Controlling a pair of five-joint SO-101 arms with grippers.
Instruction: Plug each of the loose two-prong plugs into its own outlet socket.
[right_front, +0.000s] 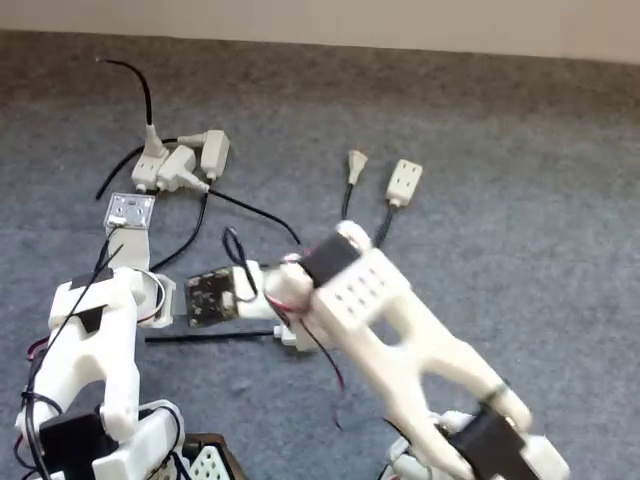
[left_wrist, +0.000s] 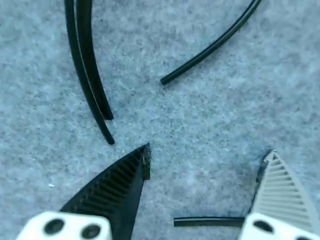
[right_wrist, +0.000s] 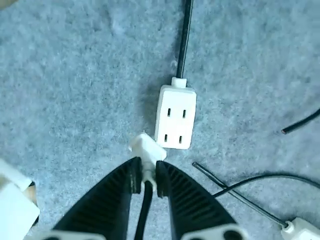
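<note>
My right gripper is shut on a white two-prong plug, whose black cord runs back between the fingers. The plug's tip lies just beside a white outlet socket that lies flat on the carpet with its slots facing up. My left gripper rests open on bare carpet, with loose black cord ends ahead of it and nothing between its fingers. In the high view a second white outlet and a loose plug lie side by side at the back.
A white tap with plugs at it lies at the back left. Black cords trail across the grey carpet between the arms. A straight cord lies near the left arm. Another white connector lies close to the right gripper.
</note>
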